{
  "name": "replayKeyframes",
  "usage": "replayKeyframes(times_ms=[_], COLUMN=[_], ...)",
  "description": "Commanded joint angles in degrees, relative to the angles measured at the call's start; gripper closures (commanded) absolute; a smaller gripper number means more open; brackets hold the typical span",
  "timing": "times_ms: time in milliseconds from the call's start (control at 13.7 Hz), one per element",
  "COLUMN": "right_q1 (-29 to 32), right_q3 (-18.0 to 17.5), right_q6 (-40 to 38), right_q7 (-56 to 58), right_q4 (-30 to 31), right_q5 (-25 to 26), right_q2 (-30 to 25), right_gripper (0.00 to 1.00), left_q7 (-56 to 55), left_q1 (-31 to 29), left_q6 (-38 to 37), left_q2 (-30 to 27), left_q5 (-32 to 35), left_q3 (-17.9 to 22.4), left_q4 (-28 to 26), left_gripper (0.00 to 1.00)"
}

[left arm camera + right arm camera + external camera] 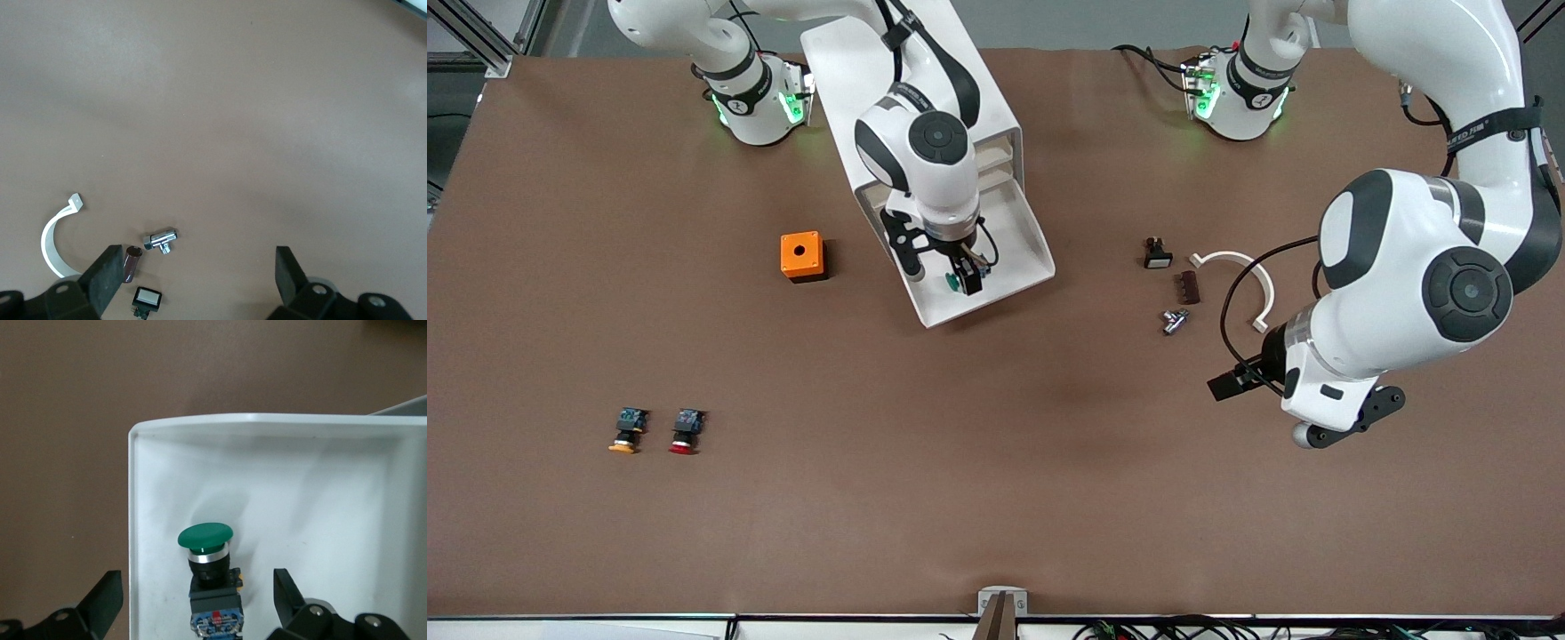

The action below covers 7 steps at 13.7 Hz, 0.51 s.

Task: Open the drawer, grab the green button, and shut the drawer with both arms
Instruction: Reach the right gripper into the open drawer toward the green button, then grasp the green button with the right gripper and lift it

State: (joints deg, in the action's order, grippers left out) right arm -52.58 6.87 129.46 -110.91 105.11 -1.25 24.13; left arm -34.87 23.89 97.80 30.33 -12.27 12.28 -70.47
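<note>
The button [206,568], green cap toward the drawer's left side wall, is seen lying on the floor of the drawer [1021,233], which is pulled out of the white cabinet [889,67]. The right gripper [966,277] is held over the drawer with its fingers [107,600] spread wide on either side of the button, nothing gripped. An orange box [801,256] lies at the drawer's nine o'clock. The left gripper [193,280], fingers wide and empty, is held waiting over the bare table [996,462] near a chrome fitting [1174,320], at the drawer's three o'clock.
</note>
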Motion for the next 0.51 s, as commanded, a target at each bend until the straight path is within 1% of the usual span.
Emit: replayKeyframes(times_ms=[0,292,365,438], right_q1=[-1.4,-2.3,-2.8,-3.1], right_q3=[0.8,0.7,0.7,0.7], right_q6=[1.5,1.4,1.5,1.5], right_q7=[-1.5,-1.2,-1.3,-1.2], right_q4=[-2.2,-2.1,-2.1,-2.1], right_q5=[0.7,0.6,0.6,0.6], right_q2=[3.2,4.3,4.4,4.5], right_gripper=[0.01,0.11,0.16,0.24], left_q7=[0.9,0.8,0.7,0.6], left_q1=[0.3,0.3,0.3,0.3], left_q6=[1.9,2.0,2.2,2.9], left_q2=[-0.7,-0.6,-0.1,0.1], left_q5=[1.3,1.3,1.3,1.3], left_q3=[0.0,0.0,0.1,0.1], left_q4=[-1.2,-1.3,-1.5,-1.5], left_gripper=[0.0,0.0,0.0,0.0])
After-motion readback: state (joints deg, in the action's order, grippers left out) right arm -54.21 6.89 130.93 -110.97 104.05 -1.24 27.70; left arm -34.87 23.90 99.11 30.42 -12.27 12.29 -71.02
